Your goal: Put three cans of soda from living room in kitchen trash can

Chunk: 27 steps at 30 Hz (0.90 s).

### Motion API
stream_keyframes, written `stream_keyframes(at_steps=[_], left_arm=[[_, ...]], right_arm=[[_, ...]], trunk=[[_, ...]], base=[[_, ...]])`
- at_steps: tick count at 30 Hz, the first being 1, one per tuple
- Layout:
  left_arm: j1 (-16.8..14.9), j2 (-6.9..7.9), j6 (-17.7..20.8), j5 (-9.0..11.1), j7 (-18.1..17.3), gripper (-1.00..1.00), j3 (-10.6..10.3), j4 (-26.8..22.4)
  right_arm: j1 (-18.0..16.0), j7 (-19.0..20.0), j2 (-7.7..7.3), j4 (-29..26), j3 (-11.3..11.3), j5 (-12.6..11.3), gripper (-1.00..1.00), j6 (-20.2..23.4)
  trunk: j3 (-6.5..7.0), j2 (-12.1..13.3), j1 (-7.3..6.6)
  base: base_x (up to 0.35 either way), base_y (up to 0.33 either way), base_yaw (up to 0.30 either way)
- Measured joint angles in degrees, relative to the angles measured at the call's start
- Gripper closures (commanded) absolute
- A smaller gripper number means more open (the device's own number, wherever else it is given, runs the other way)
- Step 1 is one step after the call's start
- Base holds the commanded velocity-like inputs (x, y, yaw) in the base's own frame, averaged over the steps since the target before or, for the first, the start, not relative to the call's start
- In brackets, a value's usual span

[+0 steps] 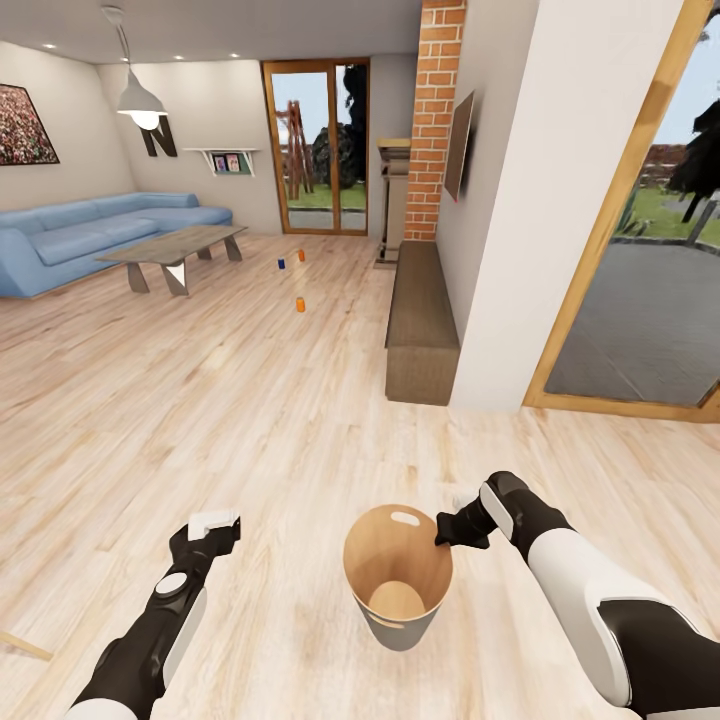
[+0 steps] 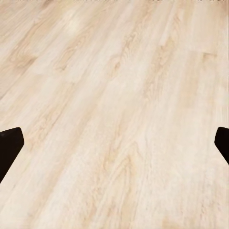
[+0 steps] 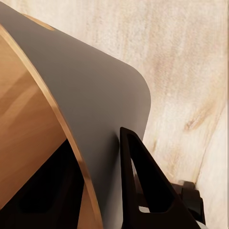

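**Spotter:** Your right gripper [image 1: 447, 527] is clamped on the rim of the round tapered bin [image 1: 398, 620], tan wood inside and grey outside. In the right wrist view one black finger [image 3: 143, 186] lies flat against the grey outer wall [image 3: 95, 109] and the other sits inside against the wood lining. The bin hangs tilted, mouth up and toward you, with nothing in it.

**Operator's aide:** And your left gripper [image 1: 213, 523]?

**Spotter:** Spread wide, holding nothing. In its wrist view the two dark fingertips [image 2: 10, 148] sit at opposite edges over bare pale plank floor [image 2: 114, 114].

**Operator's aide:** Where are the cans you need?

**Spotter:** Far ahead on the floor, well apart from the bin: a small orange can [image 1: 300, 304] nearest you, a small blue can [image 1: 282, 264] beyond it, and another orange one [image 1: 300, 255] just beside the blue.

**Operator's aide:** What's around them?

**Spotter:** The low grey table [image 1: 175, 248] and long blue sofa [image 1: 90, 235] stand to their left. On the right, a long brown bench [image 1: 420, 325] runs along the white wall below the red brick column [image 1: 435, 120]. Open floor lies between you and the cans.
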Motion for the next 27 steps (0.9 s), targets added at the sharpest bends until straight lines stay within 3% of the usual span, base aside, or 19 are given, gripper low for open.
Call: stream_keyframes(at_steps=[8, 21, 27], left_arm=[[0.12, -0.01, -0.06, 0.04, -0.22, -1.0, -1.22, -0.13], [0.12, 0.04, -0.06, 0.06, -0.33, -1.0, -1.86, -0.06], [0.13, 0.01, -0.08, 0.02, -0.27, -1.0, -1.9, 0.0]], right_arm=[[0.0, -0.06, 0.08, -0.04, 0.05, 0.07, 1.0, -0.03], [0.0, -0.25, 0.19, -0.09, 0.07, 0.1, 1.0, -0.1], [0.0, -0.33, 0.21, -0.09, 0.1, 0.33, 1.0, -0.13]], trunk=[[0.0, 0.0, 0.0], [0.0, 0.0, 0.0], [0.0, 0.0, 0.0]], base=[[0.142, 0.0, 0.0], [0.307, 0.0, 0.005], [0.324, 0.0, 0.147]])
